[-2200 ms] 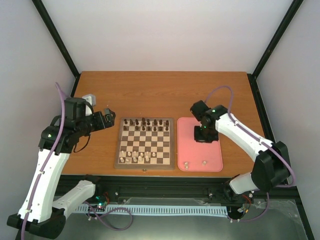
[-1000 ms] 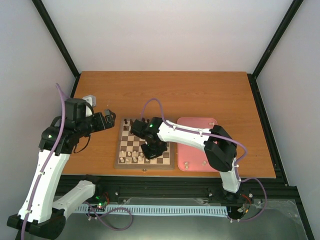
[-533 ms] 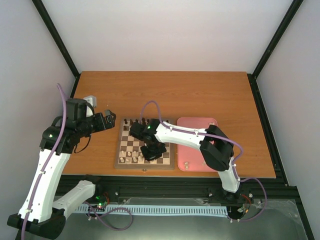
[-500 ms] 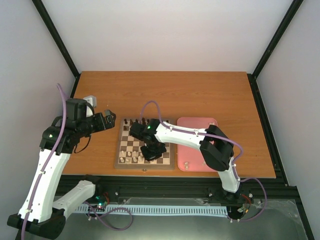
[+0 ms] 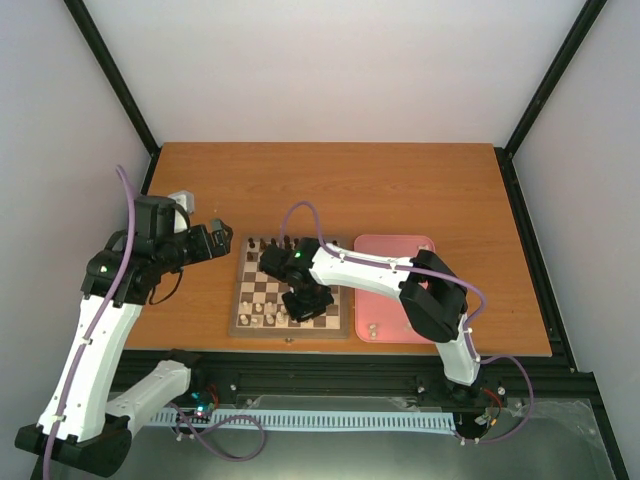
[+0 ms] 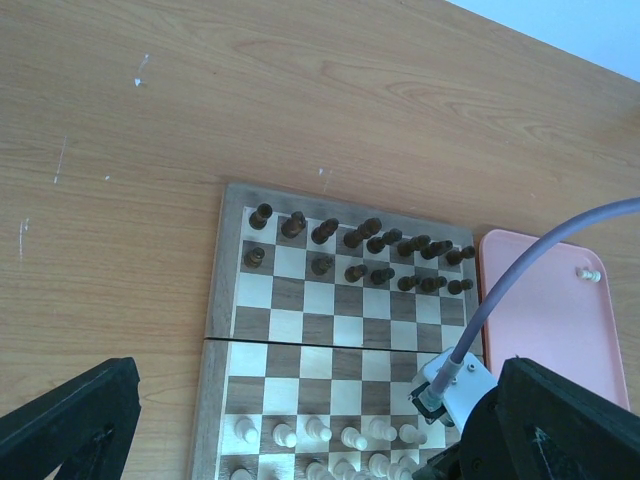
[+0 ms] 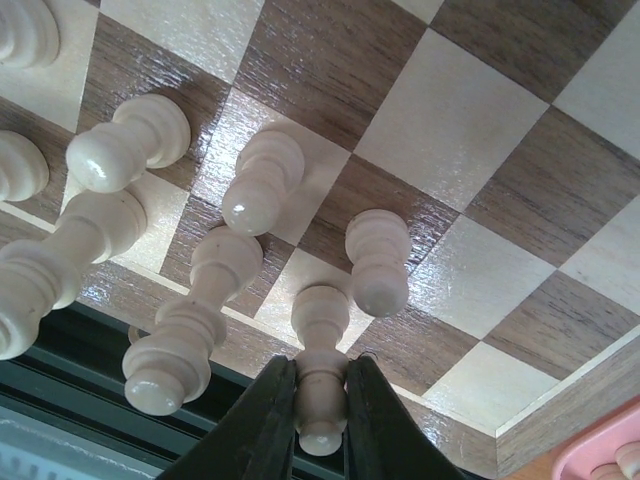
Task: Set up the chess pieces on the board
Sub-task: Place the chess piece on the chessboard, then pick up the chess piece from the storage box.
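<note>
The right hand (image 7: pixel 320 425) pinched one cream piece (image 7: pixel 322 380) by its head at the near row of the board (image 6: pixel 214 300), among the other chess pieces (image 7: pixel 130 150); the left hand (image 5: pixel 218 240) hung spread over the tabletop (image 5: pixel 330 185), left of the board.

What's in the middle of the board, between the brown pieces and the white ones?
Just bare board squares, in the left wrist view; the right arm hangs over their right end.

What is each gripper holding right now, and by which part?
The right gripper pinches a small cream-white chess piece by its upper stem, just below the head. The left gripper is open, holding nothing.
</note>
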